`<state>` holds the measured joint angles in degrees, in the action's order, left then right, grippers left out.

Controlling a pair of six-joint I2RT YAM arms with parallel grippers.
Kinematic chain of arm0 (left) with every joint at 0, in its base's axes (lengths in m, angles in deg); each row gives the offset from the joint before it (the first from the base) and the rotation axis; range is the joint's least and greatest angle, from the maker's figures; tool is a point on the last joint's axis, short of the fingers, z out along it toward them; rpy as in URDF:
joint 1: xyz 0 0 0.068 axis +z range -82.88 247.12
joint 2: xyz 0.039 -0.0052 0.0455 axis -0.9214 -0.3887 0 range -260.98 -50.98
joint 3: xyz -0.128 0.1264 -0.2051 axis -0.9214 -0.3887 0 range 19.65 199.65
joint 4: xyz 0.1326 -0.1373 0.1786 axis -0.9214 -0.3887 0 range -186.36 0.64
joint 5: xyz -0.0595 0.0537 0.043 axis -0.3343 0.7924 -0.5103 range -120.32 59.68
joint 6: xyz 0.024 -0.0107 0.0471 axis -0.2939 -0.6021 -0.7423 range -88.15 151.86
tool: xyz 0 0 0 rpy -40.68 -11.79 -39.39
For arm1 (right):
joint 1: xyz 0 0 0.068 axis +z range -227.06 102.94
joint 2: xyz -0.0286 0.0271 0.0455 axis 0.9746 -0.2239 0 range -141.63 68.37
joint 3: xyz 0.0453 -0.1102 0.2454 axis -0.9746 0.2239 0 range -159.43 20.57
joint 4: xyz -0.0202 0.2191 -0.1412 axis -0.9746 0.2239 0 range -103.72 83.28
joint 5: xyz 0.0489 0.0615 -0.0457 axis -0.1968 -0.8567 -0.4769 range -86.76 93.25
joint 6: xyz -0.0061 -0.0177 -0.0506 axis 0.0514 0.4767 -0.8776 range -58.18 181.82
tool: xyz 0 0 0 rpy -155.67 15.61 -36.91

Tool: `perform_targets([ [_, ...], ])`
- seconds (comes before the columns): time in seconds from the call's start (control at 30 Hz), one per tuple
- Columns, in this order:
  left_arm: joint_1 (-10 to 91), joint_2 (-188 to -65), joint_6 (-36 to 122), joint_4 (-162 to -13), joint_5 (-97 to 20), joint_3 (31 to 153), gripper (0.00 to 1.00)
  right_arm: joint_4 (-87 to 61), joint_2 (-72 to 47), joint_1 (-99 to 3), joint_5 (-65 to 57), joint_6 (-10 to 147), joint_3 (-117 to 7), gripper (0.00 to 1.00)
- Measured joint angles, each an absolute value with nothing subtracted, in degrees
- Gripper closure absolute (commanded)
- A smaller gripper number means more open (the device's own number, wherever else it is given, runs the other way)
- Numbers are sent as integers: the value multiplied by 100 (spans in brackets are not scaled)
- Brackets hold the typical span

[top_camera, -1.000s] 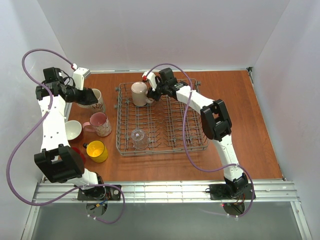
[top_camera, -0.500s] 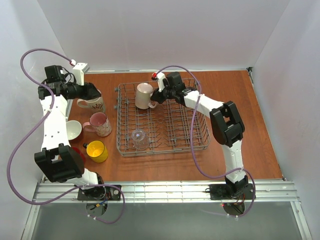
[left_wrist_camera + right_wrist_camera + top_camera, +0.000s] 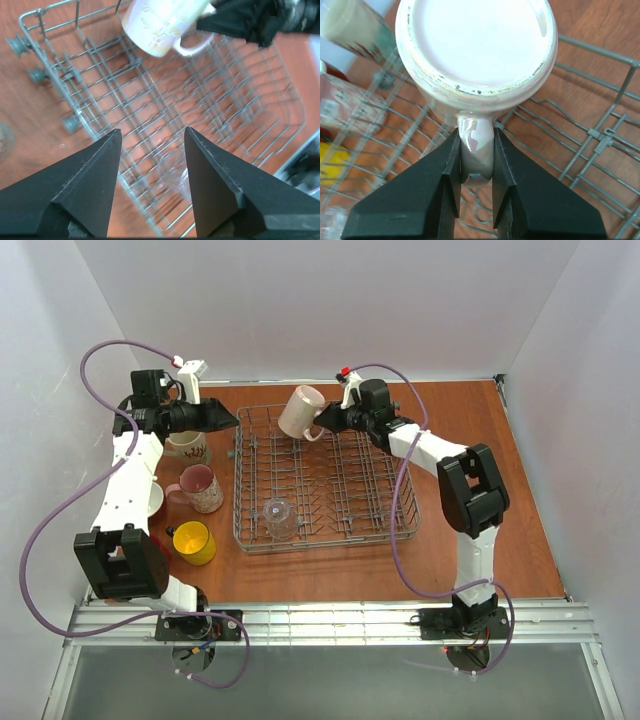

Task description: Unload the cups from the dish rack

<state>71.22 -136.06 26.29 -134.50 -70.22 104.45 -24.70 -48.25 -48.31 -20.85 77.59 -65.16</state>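
My right gripper [image 3: 322, 420] is shut on the handle [image 3: 476, 142] of a pearly cream cup [image 3: 300, 412], which hangs tilted above the back left of the grey wire dish rack [image 3: 237, 490]. In the right wrist view the cup's base [image 3: 475, 45] faces the camera above the gripper [image 3: 476, 132]. A small clear glass [image 3: 280, 517] stands at the rack's front left. My left gripper [image 3: 232, 420] hovers open and empty at the rack's back left corner. From the left wrist, the open gripper [image 3: 152, 131] looks over the rack [image 3: 65, 95], with the held cup [image 3: 160, 25] ahead of it.
Left of the rack on the brown table stand a patterned cream mug [image 3: 188, 448], a pink mug [image 3: 200, 487], a white cup [image 3: 150, 500] and a yellow mug [image 3: 193, 542]. A red cup [image 3: 157, 542] is partly hidden by the left arm. White walls enclose the table.
The right gripper has lifted the cream cup out of the rack's back left and tilted it. The left gripper has swung right, from the patterned mug to the rack's corner.
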Motion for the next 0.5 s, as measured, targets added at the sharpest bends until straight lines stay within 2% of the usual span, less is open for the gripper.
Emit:
perform_targets([
  [0.23,6989,-13608,4334,-12123,-7505,10211,43,-3305,-4068,-4839,-1899,8793,-6101,99],
  [0.5,6504,-13719,5912,-10705,-8008,10154,39,-4236,-3596,-4752,-1749,9724,-5852,99],
])
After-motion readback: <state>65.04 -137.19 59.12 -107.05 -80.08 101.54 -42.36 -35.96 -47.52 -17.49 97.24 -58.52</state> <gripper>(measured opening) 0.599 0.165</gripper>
